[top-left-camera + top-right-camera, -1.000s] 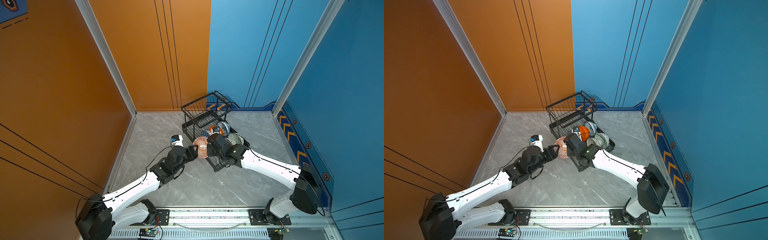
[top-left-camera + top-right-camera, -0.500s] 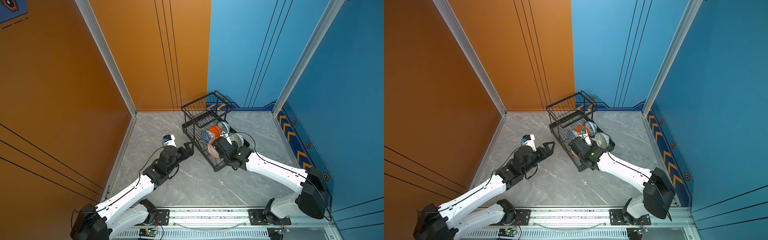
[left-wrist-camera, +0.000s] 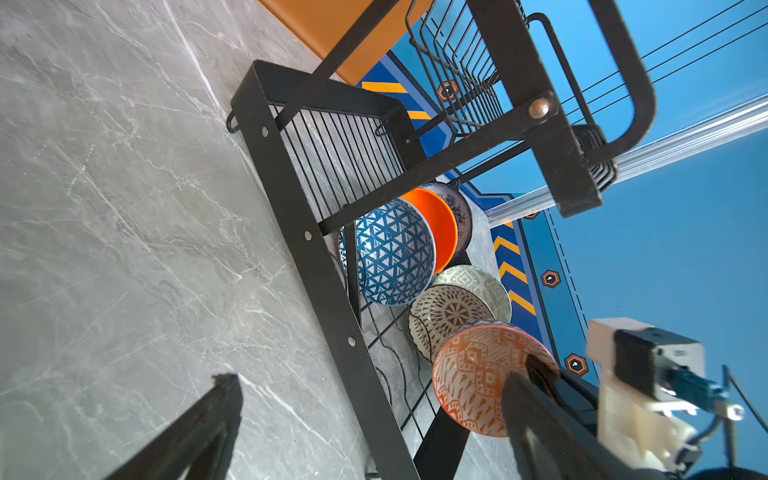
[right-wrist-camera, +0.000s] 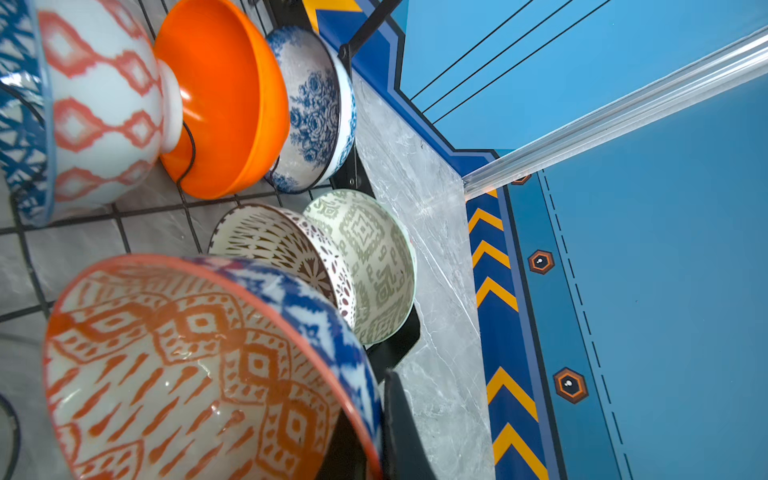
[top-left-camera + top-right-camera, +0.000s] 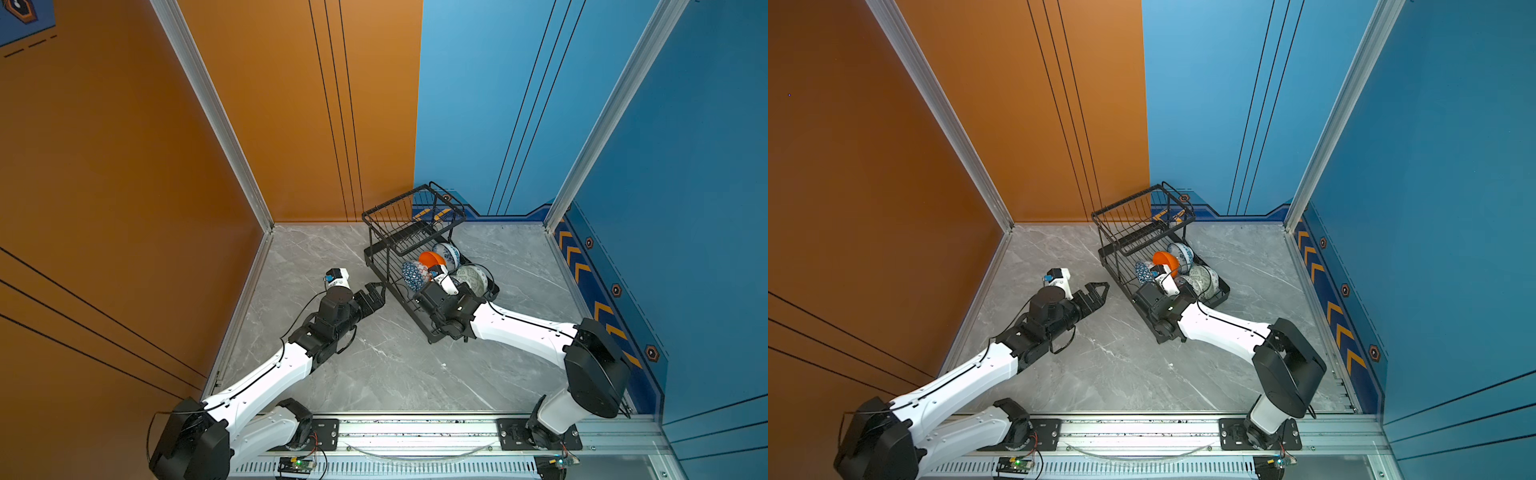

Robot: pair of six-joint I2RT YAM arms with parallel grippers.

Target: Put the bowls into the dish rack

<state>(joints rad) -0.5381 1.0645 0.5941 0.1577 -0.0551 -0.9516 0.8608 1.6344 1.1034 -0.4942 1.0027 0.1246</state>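
Though the right arm (image 5: 519, 332) hides it from above, we see the right fingers (image 4: 401, 424) pinching the red-orange bowl (image 4: 187, 365) by its rim inside the dish rack (image 3: 318, 270); the left fingers (image 3: 199, 428) spread wide, empty.

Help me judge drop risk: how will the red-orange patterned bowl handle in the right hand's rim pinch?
The red-orange patterned bowl looks glazed: probably slippery, breakable. The right hand pinches only its rim, so it may pivot. Round-sided, it could roll on the dish rack.
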